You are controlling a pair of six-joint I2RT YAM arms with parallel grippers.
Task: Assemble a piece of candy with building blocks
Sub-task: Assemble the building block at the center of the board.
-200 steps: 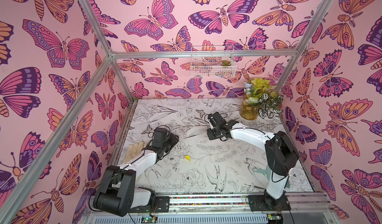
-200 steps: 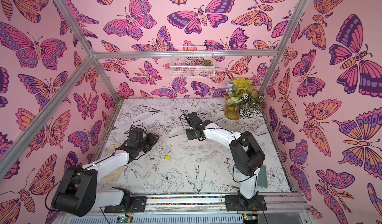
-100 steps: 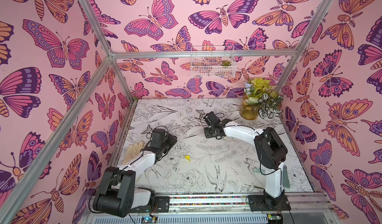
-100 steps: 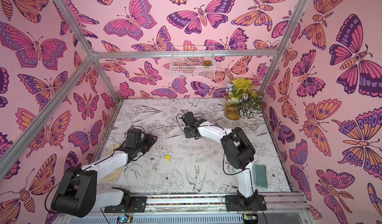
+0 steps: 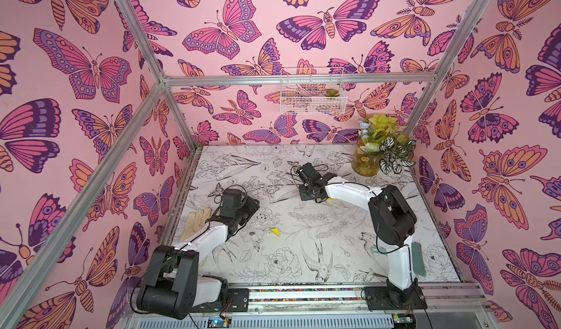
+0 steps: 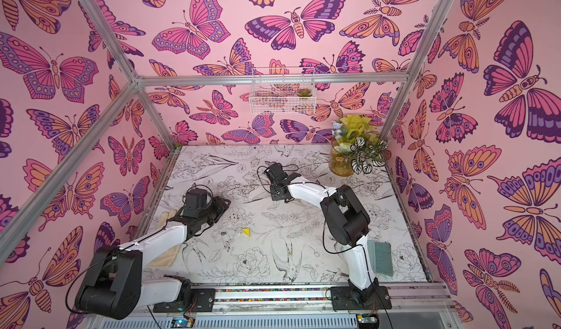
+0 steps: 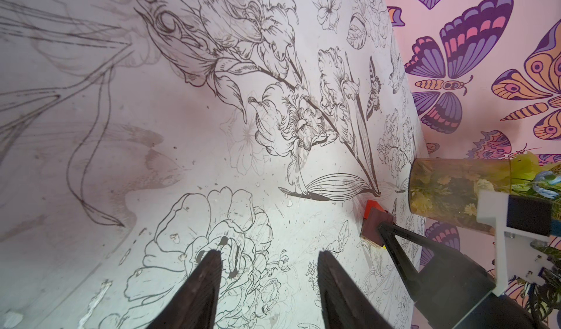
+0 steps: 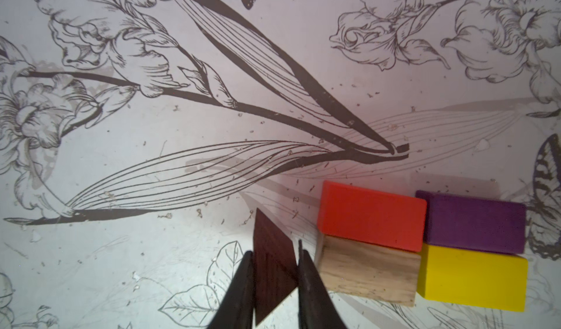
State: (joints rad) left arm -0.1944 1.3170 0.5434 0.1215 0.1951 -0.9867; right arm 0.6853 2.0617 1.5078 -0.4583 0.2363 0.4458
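In a top view my right gripper (image 5: pixel 306 191) has crept leftward; the yellow triangle (image 5: pixel 275 232) waits at its seven o'clock. Left wrist: left gripper (image 7: pixel 267 282) parted, empty. Right wrist: it clamps the dark brown triangle (image 8: pixel 273 263) just beside the candy body (image 8: pixel 372 215), so seating looks close.

We are looking into a booth whose pink butterfly walls (image 5: pixel 91 69) are closing it in on three sides.
Aluminium frame bars (image 5: pixel 297 78) are edging the corners, a white wire basket (image 5: pixel 312 99) is hanging on the back wall, and an amber glass vase (image 5: pixel 365 163) of leaves is standing in the far right corner of the flower-printed tabletop (image 5: pixel 303 230), which soft even light is washing.
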